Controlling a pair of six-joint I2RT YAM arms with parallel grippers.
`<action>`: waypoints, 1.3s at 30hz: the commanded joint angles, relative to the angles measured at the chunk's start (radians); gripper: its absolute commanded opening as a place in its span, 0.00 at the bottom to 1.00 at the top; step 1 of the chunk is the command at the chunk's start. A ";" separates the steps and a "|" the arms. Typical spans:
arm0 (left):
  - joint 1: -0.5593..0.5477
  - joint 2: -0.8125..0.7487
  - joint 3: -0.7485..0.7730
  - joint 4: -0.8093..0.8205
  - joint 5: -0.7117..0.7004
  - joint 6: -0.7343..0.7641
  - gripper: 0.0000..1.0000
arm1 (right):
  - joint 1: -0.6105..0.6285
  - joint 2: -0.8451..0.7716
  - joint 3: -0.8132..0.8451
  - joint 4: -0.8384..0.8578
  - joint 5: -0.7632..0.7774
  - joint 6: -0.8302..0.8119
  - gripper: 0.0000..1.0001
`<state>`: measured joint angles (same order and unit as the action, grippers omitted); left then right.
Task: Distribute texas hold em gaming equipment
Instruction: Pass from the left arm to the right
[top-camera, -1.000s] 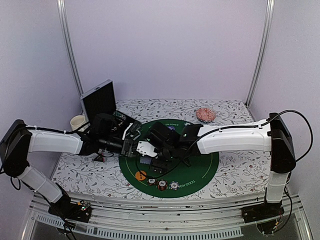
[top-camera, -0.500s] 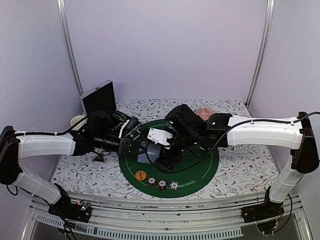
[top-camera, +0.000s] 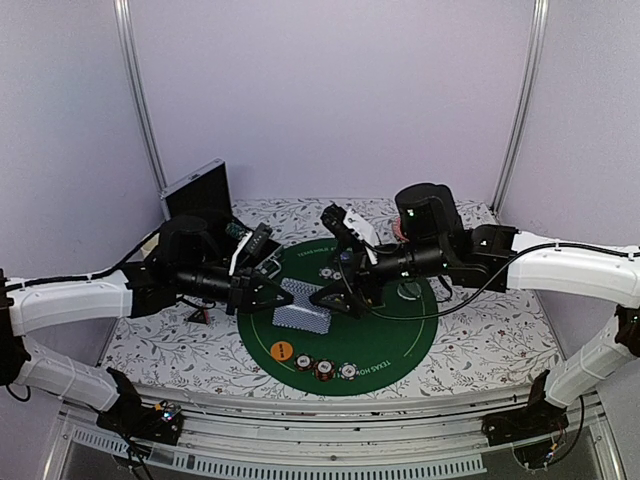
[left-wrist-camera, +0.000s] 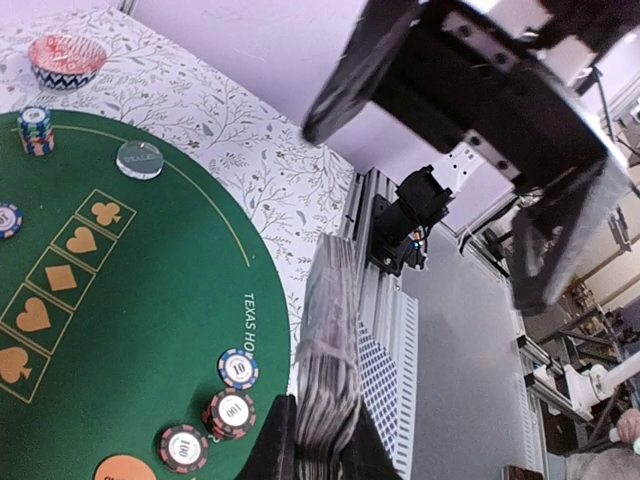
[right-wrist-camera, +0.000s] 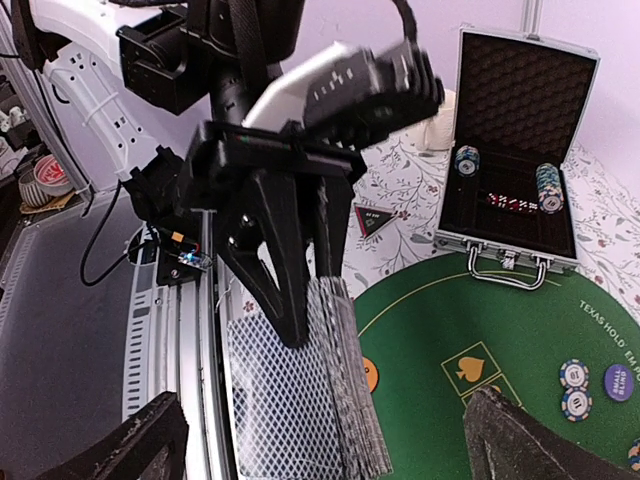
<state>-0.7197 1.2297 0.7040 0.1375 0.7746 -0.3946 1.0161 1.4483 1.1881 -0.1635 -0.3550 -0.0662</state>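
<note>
My left gripper (top-camera: 272, 297) (left-wrist-camera: 320, 440) is shut on a thick deck of blue-grey-backed playing cards (top-camera: 300, 314) (left-wrist-camera: 330, 330) (right-wrist-camera: 330, 400), held on edge over the green mat's (top-camera: 400, 330) left half. Facing it from the right, my right gripper (top-camera: 335, 268) (right-wrist-camera: 325, 450) stands wide open, its fingers either side of the deck without touching it. Three striped poker chips (top-camera: 324, 369) (left-wrist-camera: 232, 412) and an orange disc (top-camera: 283, 351) lie at the mat's near edge. A dark triangular marker (right-wrist-camera: 372, 218) rests on the floral cloth.
An open metal case (top-camera: 198, 195) (right-wrist-camera: 520, 160) holding more chips stands at the back left. A pink patterned dish (left-wrist-camera: 66, 58), a chip stack (left-wrist-camera: 36, 128) and a pale dealer disc (left-wrist-camera: 139, 158) sit toward the mat's far right. A purple disc (right-wrist-camera: 617, 379) lies on the mat.
The right arm has pulled back to the right and lifted, its gripper fully open. The left arm has drawn back left, and the deck in its grip now shows uncovered.
</note>
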 joint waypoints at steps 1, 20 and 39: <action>-0.036 -0.056 0.001 0.045 0.007 0.034 0.00 | -0.014 0.022 -0.041 0.075 -0.105 0.112 0.95; -0.047 -0.079 -0.026 0.134 0.051 -0.023 0.00 | -0.014 0.038 -0.131 0.200 -0.233 0.201 0.03; -0.101 -0.043 -0.017 0.071 -0.136 -0.025 0.00 | 0.028 0.018 -0.004 -0.075 0.214 0.108 0.73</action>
<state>-0.8089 1.1671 0.6594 0.2611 0.7368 -0.4187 1.0084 1.4822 1.1175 -0.1020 -0.4397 0.1078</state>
